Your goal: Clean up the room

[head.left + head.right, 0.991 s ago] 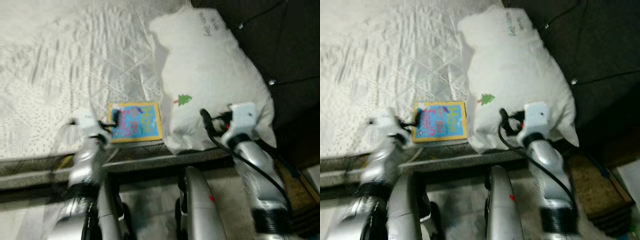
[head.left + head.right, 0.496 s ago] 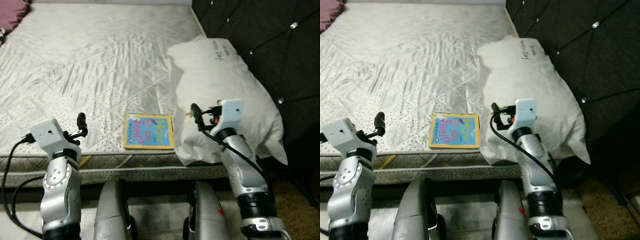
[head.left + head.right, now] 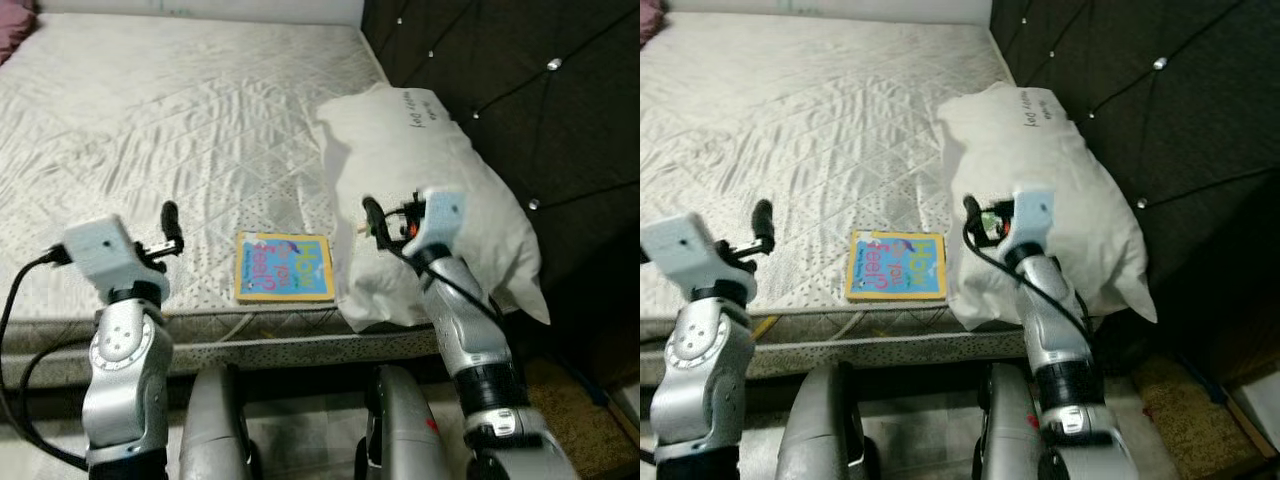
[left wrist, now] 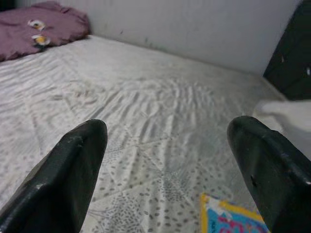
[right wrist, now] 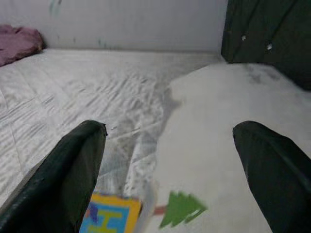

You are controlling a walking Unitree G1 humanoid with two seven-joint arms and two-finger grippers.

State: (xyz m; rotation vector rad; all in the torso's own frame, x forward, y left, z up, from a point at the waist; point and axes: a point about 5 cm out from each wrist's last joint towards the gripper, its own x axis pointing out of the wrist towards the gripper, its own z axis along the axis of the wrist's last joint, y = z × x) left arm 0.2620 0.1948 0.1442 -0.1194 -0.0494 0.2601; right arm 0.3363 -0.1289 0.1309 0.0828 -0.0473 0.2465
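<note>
Two silver, jointed arms carry white boxy wrist housings, looping black cables and long black fingers (image 4: 73, 179) on each pincer.

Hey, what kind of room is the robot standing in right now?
Most likely a bedroom: a bare quilted mattress, a white pillow against a dark tufted headboard, and a children's book near the mattress edge.
</note>
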